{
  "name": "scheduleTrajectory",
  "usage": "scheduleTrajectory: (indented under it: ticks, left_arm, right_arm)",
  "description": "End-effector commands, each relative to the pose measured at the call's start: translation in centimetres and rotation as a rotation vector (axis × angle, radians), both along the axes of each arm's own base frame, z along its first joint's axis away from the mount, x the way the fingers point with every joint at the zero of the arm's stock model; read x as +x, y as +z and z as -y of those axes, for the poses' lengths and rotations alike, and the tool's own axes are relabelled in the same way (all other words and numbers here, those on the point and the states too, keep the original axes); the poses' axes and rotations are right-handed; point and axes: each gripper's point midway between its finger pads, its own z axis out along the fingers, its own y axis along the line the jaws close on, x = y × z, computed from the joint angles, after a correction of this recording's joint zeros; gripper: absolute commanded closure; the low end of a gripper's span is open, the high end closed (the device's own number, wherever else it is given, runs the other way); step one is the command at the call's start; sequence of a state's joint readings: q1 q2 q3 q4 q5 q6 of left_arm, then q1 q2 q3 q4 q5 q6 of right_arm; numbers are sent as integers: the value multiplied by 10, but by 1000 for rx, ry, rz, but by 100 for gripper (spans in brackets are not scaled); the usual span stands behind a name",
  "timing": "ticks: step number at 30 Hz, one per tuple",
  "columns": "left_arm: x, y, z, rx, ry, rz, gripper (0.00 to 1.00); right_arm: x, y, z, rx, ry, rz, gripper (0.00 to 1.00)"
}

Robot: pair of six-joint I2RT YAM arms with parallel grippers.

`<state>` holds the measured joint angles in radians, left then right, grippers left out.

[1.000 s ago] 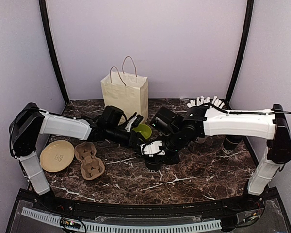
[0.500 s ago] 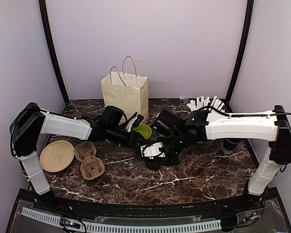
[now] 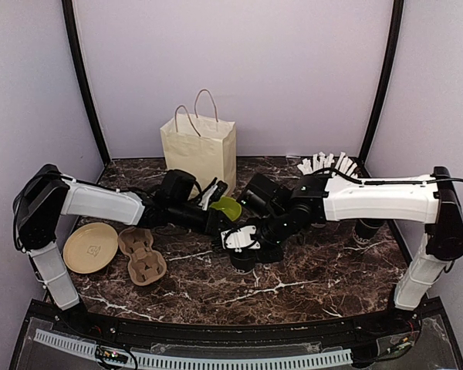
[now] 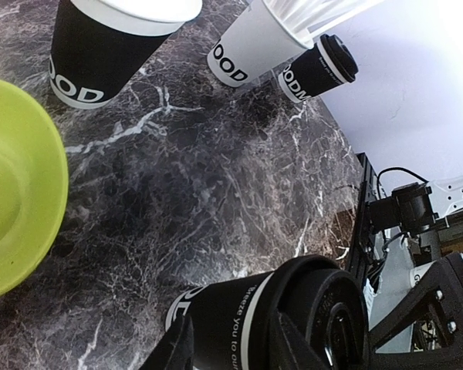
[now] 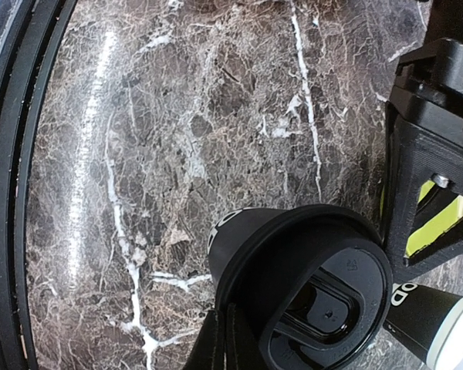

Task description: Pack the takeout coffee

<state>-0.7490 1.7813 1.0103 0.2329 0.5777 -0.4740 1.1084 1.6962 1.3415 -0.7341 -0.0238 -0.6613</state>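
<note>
A black takeout coffee cup with a black lid [image 3: 243, 260] stands mid-table. In the left wrist view the cup [image 4: 255, 324] is by my left gripper's [image 4: 231, 347] fingers, which are part open and not gripping it. My left gripper [image 3: 220, 226] reaches in from the left. My right gripper [image 3: 245, 240] hangs right above the cup. In the right wrist view its fingers [image 5: 228, 339] are together against the rim of the lid [image 5: 316, 301]. An open black cup [image 4: 112, 46] and another lidded cup [image 4: 320, 69] stand farther off.
A paper bag [image 3: 201, 150] stands at the back. A pulp cup carrier [image 3: 143, 254] and a tan plate [image 3: 90, 247] lie at the left. A lime-green bowl [image 3: 230, 206] sits by the grippers. A white cup with straws [image 3: 324, 163] and a lidded cup [image 3: 368, 230] stand at the right.
My right gripper has shifted slightly left over the lidded cup. The left arm and the cup have hardly moved.
</note>
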Motion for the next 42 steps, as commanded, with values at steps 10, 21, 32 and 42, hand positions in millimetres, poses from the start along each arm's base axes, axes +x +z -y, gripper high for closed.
scheduleTrajectory:
  ticks: [10,21,32,42]
  left_arm:
    - [26,91,11,19,38,183,48]
    - [33,124,-22,107,94,320,44]
    - [-16,70,-56,234,238,133,21]
    - [-51,-6,-47,328,326,-151,10]
  right_arm:
    - [-4,40,-5,16,-1,-86,77]
    - [-10,47,-1,57,-11,-160,75]
    - [28,52,26,165,-150,-272,66]
    - [82,79,50,312,-332,-269,52]
